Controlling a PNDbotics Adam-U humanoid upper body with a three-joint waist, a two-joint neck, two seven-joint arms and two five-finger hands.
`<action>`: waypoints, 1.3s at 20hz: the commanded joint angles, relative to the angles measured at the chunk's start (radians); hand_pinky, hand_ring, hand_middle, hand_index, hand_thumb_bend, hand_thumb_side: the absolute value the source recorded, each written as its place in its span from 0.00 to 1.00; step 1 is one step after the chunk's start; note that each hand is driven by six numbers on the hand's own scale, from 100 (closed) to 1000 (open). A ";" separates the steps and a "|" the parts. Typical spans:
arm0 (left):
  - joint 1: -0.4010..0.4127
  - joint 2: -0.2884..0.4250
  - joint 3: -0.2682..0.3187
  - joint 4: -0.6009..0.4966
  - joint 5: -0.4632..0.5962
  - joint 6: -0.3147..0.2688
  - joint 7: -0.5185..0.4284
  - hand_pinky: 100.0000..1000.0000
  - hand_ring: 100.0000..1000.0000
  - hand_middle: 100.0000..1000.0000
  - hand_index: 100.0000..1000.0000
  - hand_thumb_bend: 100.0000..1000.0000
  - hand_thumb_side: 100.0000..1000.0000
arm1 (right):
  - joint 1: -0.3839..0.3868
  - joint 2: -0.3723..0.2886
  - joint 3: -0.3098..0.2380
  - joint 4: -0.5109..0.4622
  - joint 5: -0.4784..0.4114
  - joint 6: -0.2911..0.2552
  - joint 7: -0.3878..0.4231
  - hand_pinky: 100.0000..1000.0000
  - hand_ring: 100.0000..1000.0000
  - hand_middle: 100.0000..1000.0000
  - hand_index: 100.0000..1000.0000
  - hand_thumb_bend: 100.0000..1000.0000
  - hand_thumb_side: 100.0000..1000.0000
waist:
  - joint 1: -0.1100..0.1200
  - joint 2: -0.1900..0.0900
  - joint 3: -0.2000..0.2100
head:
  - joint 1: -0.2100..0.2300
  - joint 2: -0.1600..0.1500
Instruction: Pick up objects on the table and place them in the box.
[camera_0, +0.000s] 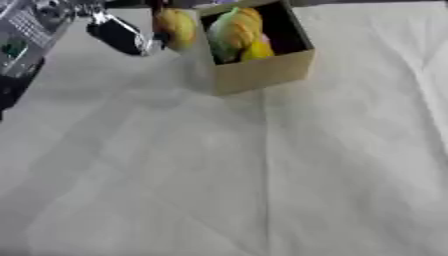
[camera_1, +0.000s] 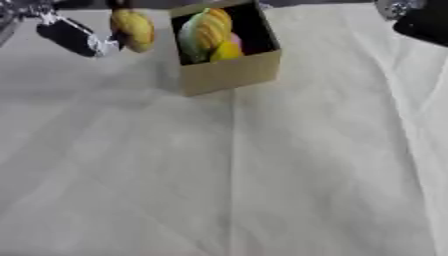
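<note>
Cardboard-brown and open at the top, the box (camera_0: 259, 75) sits at the far side of the table (camera_0: 262, 190), just to the right of the robot's left hand (camera_0: 122, 35). And that left hand is busy: it comes in from the upper left, black fingers (camera_1: 70, 37) angled down toward the table, with a yellow-orange rounded object (camera_1: 131, 30) right at its fingertips, hanging between the hand and the box's near-left wall. The object looks pinched against the fingers, though the blur hides exactly how they wrap it. It is up off the white cloth, level with the box's rim and just outside it, not over the opening.

Inside the box, to the right of the hand, there is already a pile: a larger yellow-and-green rounded item (camera_0: 234, 30) leaning against the dark interior, and a smaller bright yellow piece (camera_0: 256, 51) tucked low beside it, with a hint of pink showing behind in the right eye view.

Over on the other side, the right hand (camera_1: 424, 22) only shows as a dark shape with a silver joint in the upper right corner, well apart from the box; I cannot tell how its fingers stand.
</note>
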 joint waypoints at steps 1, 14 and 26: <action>-0.080 -0.057 0.055 0.053 -0.044 -0.001 0.014 0.73 0.59 0.57 0.63 0.00 0.16 | -0.029 -0.012 0.000 -0.020 -0.005 -0.003 0.005 0.87 0.67 0.55 0.71 0.00 0.46 | 0.001 -0.022 -0.010 | 0.016 0.000; -0.231 -0.360 0.164 0.427 -0.274 -0.020 0.084 0.74 0.61 0.60 0.67 0.01 0.23 | -0.072 0.006 0.010 -0.027 -0.009 -0.001 0.014 0.87 0.67 0.55 0.71 0.00 0.46 | 0.007 0.008 -0.061 | 0.058 -0.034; -0.249 -0.409 0.265 0.640 -0.474 -0.191 0.175 0.82 0.74 0.77 0.89 0.40 0.59 | -0.064 0.014 0.007 -0.027 -0.012 0.004 0.013 0.87 0.67 0.55 0.71 0.00 0.46 | 0.006 -0.001 -0.063 | 0.051 -0.029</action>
